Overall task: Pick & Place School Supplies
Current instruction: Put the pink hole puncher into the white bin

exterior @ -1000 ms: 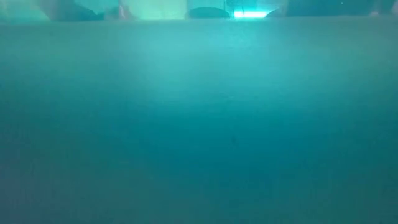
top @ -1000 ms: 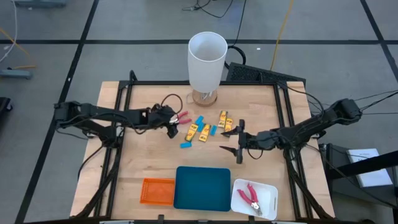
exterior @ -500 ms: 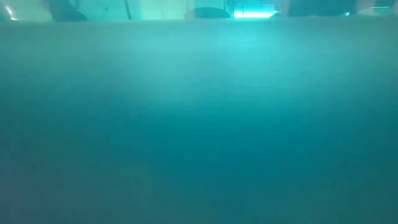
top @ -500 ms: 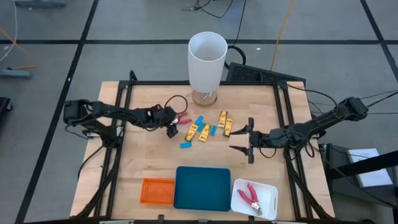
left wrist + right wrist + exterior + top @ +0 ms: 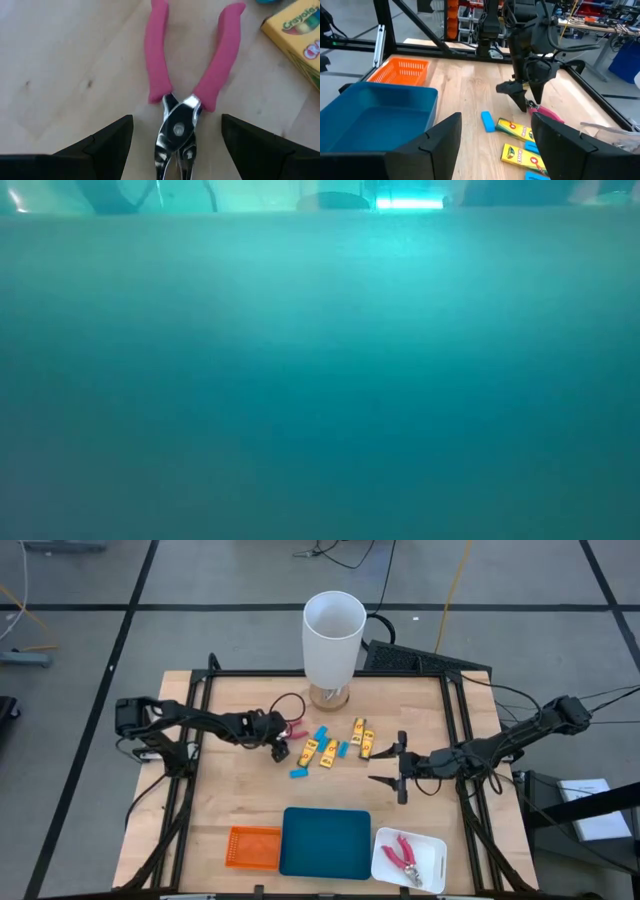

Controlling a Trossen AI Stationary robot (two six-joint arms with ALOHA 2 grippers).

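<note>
A pair of red-handled pliers (image 5: 294,728) lies flat on the table, left of the yellow boxes (image 5: 328,753) and light-blue blocks (image 5: 321,733). My left gripper (image 5: 278,748) points down over it, open. In the left wrist view the two fingers stand on either side of the pliers' metal head (image 5: 177,135) with gaps between. My right gripper (image 5: 396,768) is open and empty, right of the boxes. A second pair of pliers (image 5: 402,854) lies in the white tray (image 5: 435,845).
The tall white cylinder (image 5: 333,637) stands at the far edge. The teal tray (image 5: 325,842) and the orange tray (image 5: 252,847) sit at the near edge. The teal tray's wall fills the low view. A thin dark cable (image 5: 275,700) loops near the left gripper.
My right gripper has drawn back a little toward the table's right edge, still open. My left arm has lowered toward the table, with its gripper staying over the pliers. The supplies have not moved.
</note>
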